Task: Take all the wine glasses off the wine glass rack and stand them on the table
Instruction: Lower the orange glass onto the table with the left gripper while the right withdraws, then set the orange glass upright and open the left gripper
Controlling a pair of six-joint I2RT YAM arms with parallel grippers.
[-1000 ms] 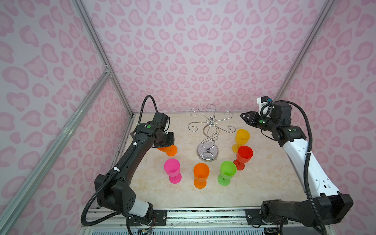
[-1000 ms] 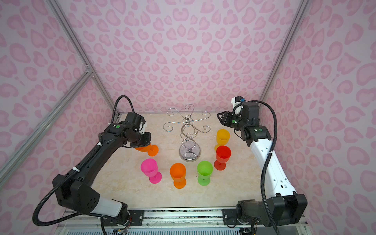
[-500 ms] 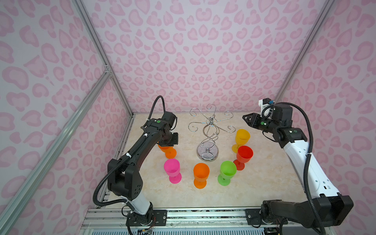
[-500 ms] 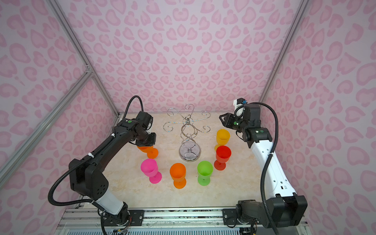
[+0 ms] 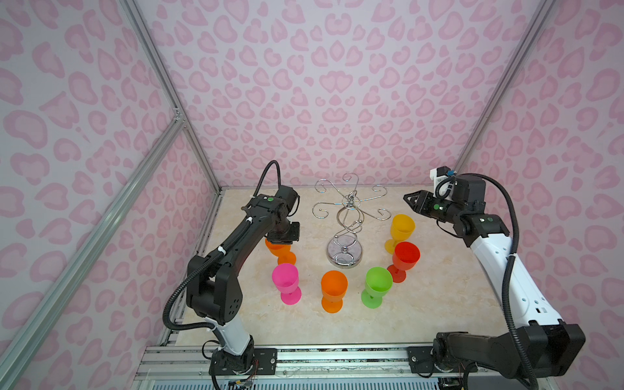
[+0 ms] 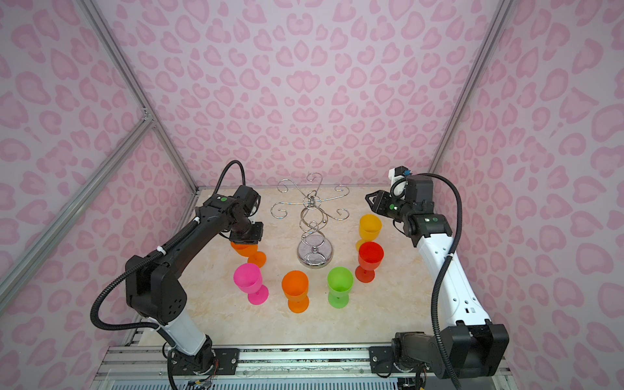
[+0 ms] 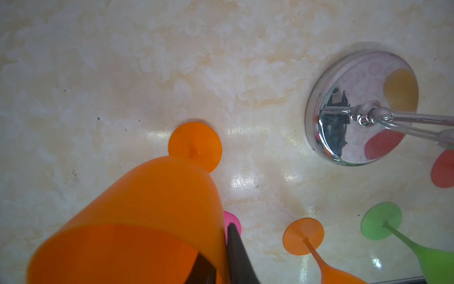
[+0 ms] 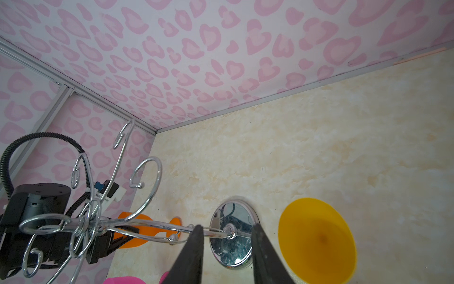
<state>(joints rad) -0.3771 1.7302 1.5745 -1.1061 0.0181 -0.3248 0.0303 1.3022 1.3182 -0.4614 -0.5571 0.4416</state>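
**Chrome wine glass rack (image 5: pixel 344 254) bare, orange wine glass (image 7: pixel 147 209) down**

The rack stands central on the tabletop (image 5: pixel 422 287), curled arms bare. Left of it the orange wine glass stands on its foot. My left gripper (image 7: pixel 219 248) straddles its rim, one finger inside, one outside; pinching or not, I cannot tell. My right gripper (image 8: pixel 227 226) hovers right of the rack, jaws narrowly apart, empty.

1. The left arm (image 5: pixel 236 246) stretches forward. The left gripper (image 5: pixel 282 239) points down, its wrist directly above its fingers (image 7: pixel 237 255), which sit close together; grip unclear.
2. The right arm (image 5: pixel 496 266) rises steeply. The right gripper (image 5: pixel 408 198) slants downward, its fingers (image 8: pixel 191 255) parted.
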